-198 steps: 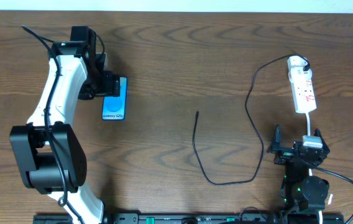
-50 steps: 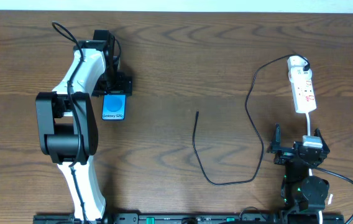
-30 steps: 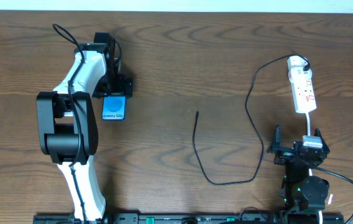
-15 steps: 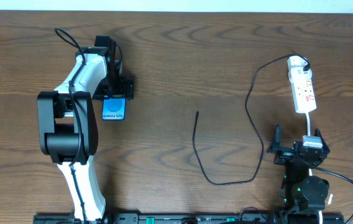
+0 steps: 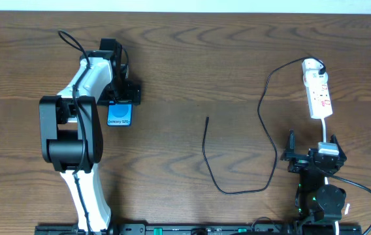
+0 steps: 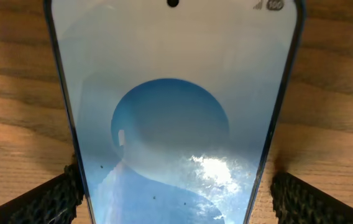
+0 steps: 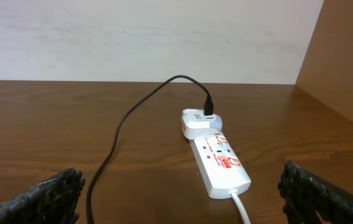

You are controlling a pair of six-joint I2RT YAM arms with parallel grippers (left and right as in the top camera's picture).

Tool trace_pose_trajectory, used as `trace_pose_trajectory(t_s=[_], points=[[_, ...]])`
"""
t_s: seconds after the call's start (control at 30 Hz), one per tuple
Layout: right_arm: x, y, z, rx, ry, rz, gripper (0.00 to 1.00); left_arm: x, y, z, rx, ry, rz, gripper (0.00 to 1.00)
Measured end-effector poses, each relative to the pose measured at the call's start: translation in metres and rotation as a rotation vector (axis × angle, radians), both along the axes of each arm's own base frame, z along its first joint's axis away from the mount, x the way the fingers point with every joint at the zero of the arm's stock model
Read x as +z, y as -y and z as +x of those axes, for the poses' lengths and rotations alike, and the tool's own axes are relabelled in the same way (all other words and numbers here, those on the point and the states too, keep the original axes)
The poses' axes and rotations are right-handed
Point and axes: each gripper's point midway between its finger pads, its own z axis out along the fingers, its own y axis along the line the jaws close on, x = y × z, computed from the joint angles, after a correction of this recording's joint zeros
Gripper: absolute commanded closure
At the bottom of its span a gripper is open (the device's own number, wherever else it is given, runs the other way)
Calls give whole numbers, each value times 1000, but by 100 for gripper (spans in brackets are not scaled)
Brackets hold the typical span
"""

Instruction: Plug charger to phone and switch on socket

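The phone (image 5: 119, 116) lies flat at the left of the table, blue screen up; it fills the left wrist view (image 6: 173, 93). My left gripper (image 5: 121, 102) hangs over its far end, open, one finger (image 6: 49, 199) on each side of the phone's edges. The charger (image 5: 206, 150), a thin black cable, loops across the table's middle, with its free tip (image 5: 208, 118) lying bare. Its other end runs to a white adapter (image 7: 198, 121) in the socket (image 5: 319, 94), a white strip (image 7: 220, 162) at the far right. My right gripper (image 5: 310, 149) sits open just short of the socket, holding nothing.
The socket's white lead (image 5: 326, 134) runs back past my right gripper toward the arm's base. In the right wrist view a pale wall (image 7: 145, 37) stands behind the table's far edge, and a brown panel (image 7: 344, 62) rises at the right.
My left gripper has come well down over the phone's far end. The right arm, cable and socket have not moved.
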Motion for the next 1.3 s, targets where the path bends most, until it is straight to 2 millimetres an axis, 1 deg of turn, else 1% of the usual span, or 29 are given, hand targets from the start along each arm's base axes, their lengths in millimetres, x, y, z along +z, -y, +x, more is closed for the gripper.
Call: trace_pose_trajectory(t_s=[1.3], points=[[0,0,0,0,0,0,1,-1,1,0,-8,10,-6,2]])
